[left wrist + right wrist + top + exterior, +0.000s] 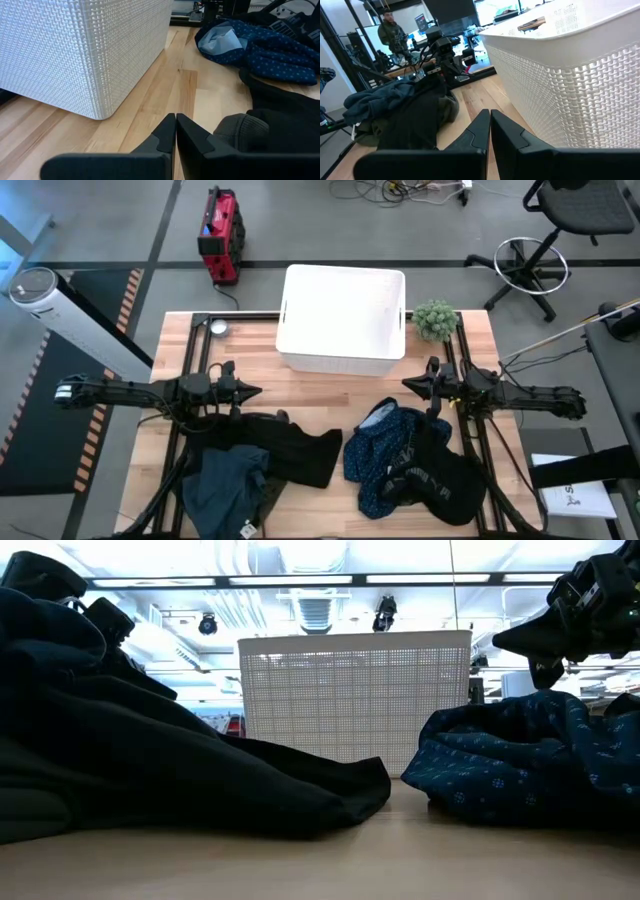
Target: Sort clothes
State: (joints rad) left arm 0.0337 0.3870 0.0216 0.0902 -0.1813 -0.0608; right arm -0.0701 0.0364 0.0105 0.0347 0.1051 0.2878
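Note:
A black garment (290,448) lies spread on the table's left half, over an olive-grey top (228,485) near the front edge. A navy patterned piece with light blue lining (385,445) lies on the right half, beside and under another black piece (445,480). My left gripper (256,391) hovers shut above the table, just left of the white basket (342,318). My right gripper (408,383) hovers shut near the basket's right front corner. Both are empty.
The white lattice basket stands at the table's far middle. A small green plant (436,318) sits to its right, a round silver object (218,328) to its left. Bare wood lies between the two piles (340,395). A person (390,32) stands beyond the table.

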